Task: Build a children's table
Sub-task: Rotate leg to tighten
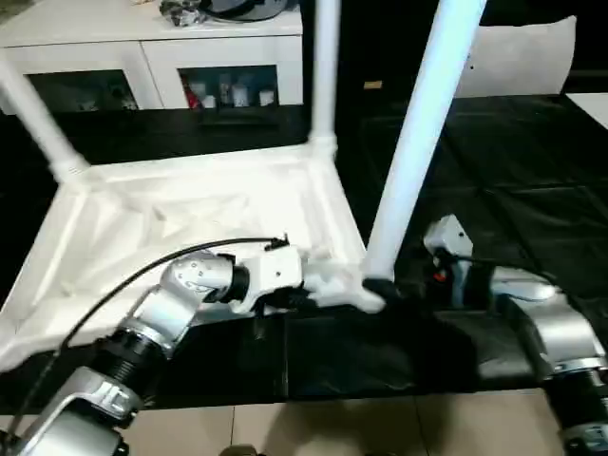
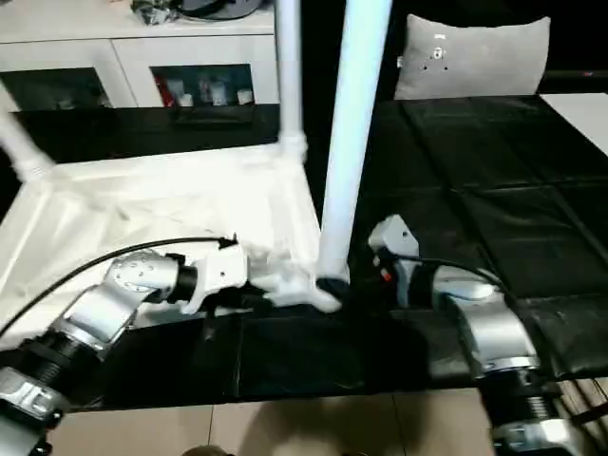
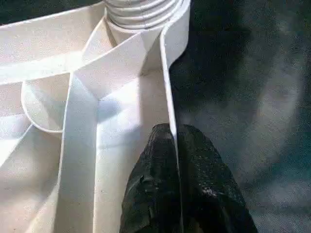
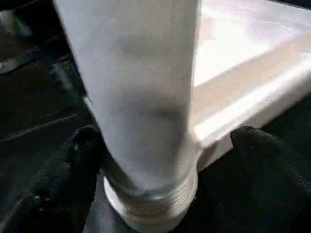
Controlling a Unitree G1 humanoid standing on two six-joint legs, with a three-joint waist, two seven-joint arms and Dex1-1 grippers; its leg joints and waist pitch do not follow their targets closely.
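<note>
The children's table top [image 1: 190, 209] lies upside down on the black mat, ribbed underside up. One leg [image 1: 418, 142] stands tilted in its near right corner socket, its threaded base [image 4: 150, 199] showing. Two more legs [image 1: 323, 66] [image 1: 38, 123] rise from the far corners. My left gripper [image 3: 172, 133] is shut on the thin rim of the table top [image 3: 167, 77], close to that near corner. My right gripper [image 4: 165, 141] stands open around the bottom of the near leg, one finger [image 4: 82, 145] close beside it and the other finger [image 4: 252, 145] apart from it.
A long white cabinet [image 1: 152, 57] with glass-fronted openings runs along the back. A white cushion [image 2: 470, 57] leans at the back right. The black mat [image 1: 513, 190] extends to the right of the table, and pale floor tiles [image 1: 332, 427] show at the near edge.
</note>
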